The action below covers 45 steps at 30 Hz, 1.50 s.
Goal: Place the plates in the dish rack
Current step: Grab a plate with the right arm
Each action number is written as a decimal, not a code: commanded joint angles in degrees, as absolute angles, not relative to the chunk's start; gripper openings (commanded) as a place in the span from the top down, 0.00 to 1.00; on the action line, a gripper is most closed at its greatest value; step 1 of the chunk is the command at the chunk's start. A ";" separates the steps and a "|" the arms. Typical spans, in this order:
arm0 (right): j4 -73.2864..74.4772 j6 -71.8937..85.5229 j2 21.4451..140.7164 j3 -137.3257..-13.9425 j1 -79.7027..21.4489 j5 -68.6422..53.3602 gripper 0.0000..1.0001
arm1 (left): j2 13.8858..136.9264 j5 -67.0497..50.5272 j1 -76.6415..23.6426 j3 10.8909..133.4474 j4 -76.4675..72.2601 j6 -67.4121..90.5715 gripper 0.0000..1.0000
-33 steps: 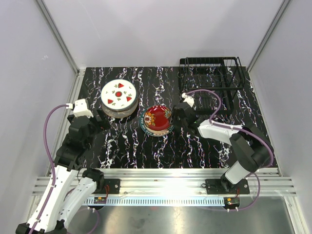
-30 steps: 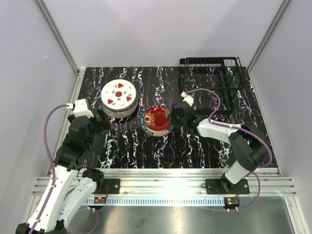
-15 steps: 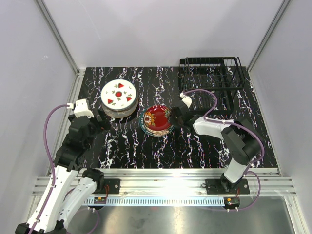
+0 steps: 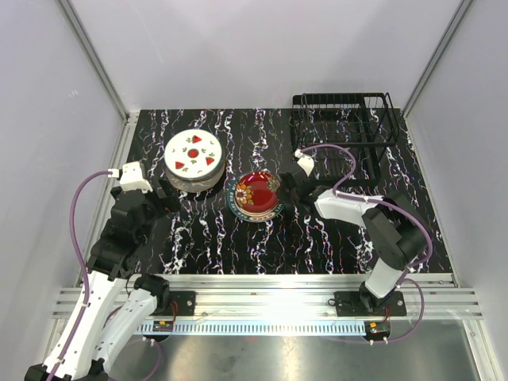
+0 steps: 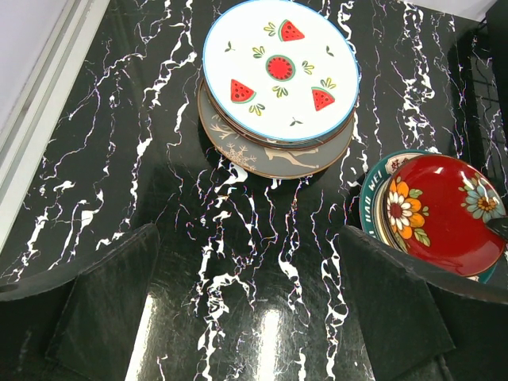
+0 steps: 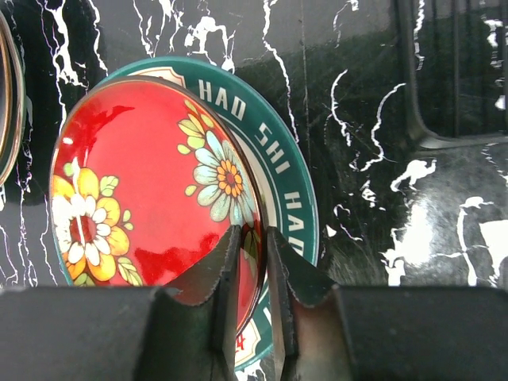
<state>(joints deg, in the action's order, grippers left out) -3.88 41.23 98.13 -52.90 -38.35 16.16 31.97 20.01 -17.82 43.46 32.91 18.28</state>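
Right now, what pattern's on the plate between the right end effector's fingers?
Glossy red plate with yellow-white and pale blue flowers; best in right wrist view.

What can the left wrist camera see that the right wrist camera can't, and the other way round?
Only the left wrist: the white round ceramic plate with red watermelon slices, and the left gripper, open and empty. Only the right wrist: a close view of the right gripper's fingers pinching the rim of the glossy red round plate with painted flowers. Both: an edge of the black wire dish rack, that red plate, the teal-rimmed plate under it, and the black marbled table.
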 commanded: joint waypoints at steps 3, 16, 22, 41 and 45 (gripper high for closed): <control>-1.32 39.82 94.93 -54.75 -38.76 20.39 0.87 | 31.46 19.60 -18.11 43.86 30.41 18.28 0.01; -0.53 38.06 89.74 -53.70 -38.76 20.57 0.94 | 31.90 20.74 -18.19 44.03 30.67 18.28 0.01; -0.44 38.32 90.35 -53.44 -38.76 19.95 1.00 | 32.08 21.45 -18.19 43.86 30.76 18.28 0.01; -1.32 42.72 77.53 -51.41 -38.50 17.49 1.00 | 33.05 21.80 -19.07 43.94 30.85 18.37 0.01; 1.84 38.85 75.33 -53.08 -38.50 18.72 1.00 | 33.22 21.80 -19.25 43.95 30.85 18.37 0.01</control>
